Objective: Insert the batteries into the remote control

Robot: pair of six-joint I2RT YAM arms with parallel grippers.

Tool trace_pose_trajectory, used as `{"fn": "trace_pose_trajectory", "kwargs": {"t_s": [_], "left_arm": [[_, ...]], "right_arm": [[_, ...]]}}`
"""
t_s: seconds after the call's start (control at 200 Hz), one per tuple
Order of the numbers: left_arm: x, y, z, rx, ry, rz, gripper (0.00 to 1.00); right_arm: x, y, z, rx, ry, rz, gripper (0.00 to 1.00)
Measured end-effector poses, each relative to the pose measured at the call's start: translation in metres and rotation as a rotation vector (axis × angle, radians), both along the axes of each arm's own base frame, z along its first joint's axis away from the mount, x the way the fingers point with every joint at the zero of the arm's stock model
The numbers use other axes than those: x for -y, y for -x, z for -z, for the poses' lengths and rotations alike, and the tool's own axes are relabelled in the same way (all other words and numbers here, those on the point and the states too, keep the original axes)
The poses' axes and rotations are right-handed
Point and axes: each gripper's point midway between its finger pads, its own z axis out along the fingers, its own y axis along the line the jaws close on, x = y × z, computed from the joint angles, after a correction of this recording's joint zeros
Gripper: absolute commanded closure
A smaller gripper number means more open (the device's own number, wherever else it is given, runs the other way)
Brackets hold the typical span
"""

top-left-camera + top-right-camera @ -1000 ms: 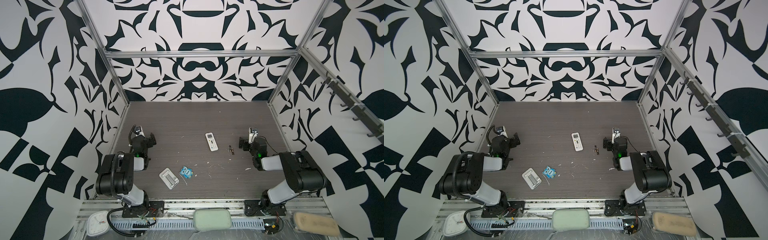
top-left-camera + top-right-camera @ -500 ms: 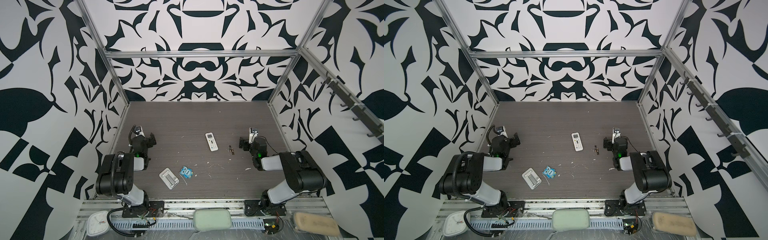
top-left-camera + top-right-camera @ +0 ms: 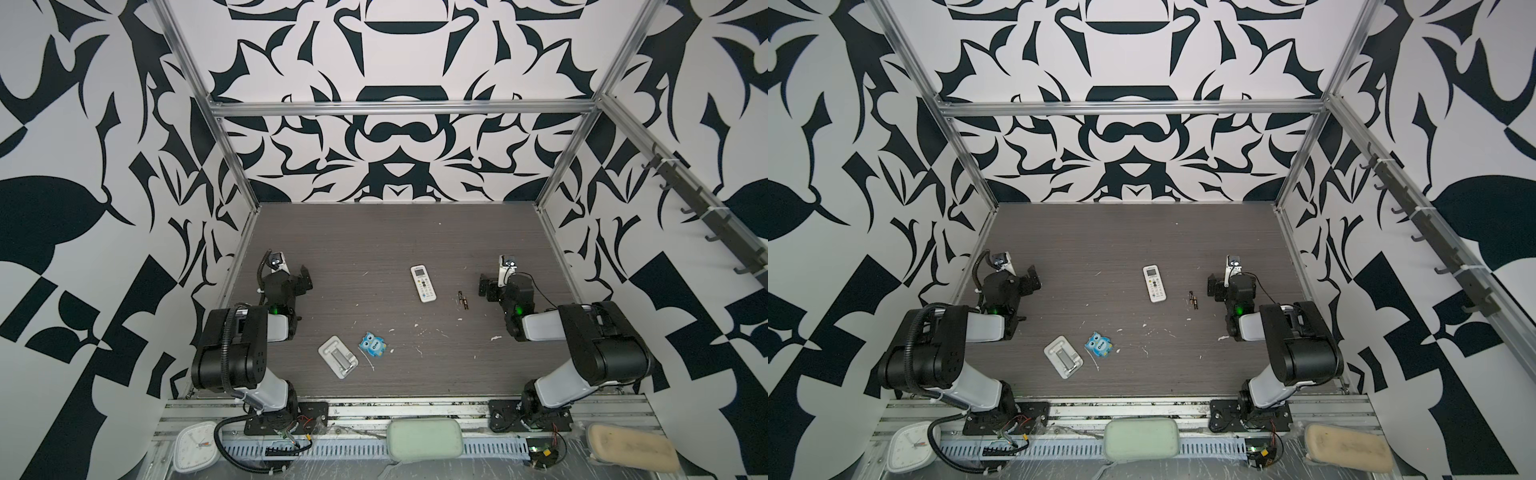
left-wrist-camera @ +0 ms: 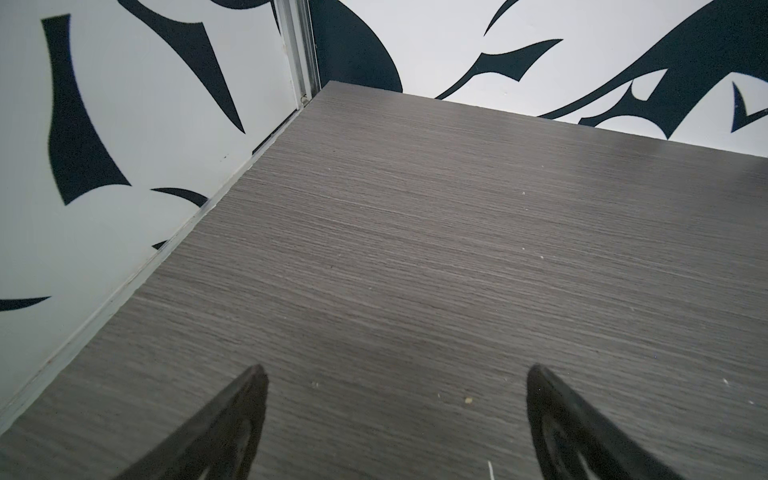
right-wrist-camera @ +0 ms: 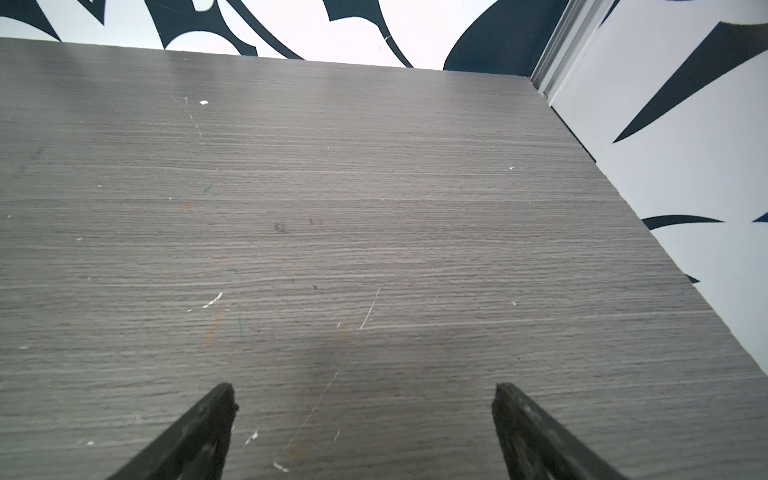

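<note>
**Remote and batteries untouched, both grippers spread wide**

The remote control (image 3: 423,283) lay buttons-up near the middle of the worktop (image 3: 374,237). The batteries (image 3: 463,300) lay side by side near it on the right arm's side, not touching it. The left gripper (image 4: 397,374) and the right gripper (image 5: 363,392) were each fully spread over bare surface and held nothing. The batteries looked light, hard and smooth, so they would likely roll or slip. A pinch across mid-barrel seemed safest. The remote looked stiff and light, best taken across its long edges. Its bay presumably faced down, so it would need turning over.
</note>
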Motion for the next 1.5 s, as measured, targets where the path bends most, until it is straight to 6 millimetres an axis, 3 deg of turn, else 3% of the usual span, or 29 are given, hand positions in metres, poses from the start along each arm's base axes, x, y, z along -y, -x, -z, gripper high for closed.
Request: {"fn": "trace_pose_trajectory", "kwargs": {"t_s": [0.985, 1.095, 1.3, 1.5], "left_arm": [[0.004, 0.001, 0.003, -0.040, 0.005, 0.025, 0.01], [0.006, -0.004, -0.012, -0.056, 0.012, 0.033, 0.01], [0.011, 0.000, -0.044, -0.074, 0.077, 0.042, 0.01], [0.023, 0.021, -0.068, -0.155, 0.167, 0.046, 0.01]], "right_arm": [[0.006, 0.000, -0.001, 0.007, 0.007, 0.040, 0.00], [0.015, 0.004, -0.008, 0.004, 0.024, 0.103, 0.00], [0.021, 0.003, -0.063, 0.055, 0.017, 0.157, 0.00], [0.004, 0.010, -0.123, 0.083, -0.027, 0.151, 0.00]]}}
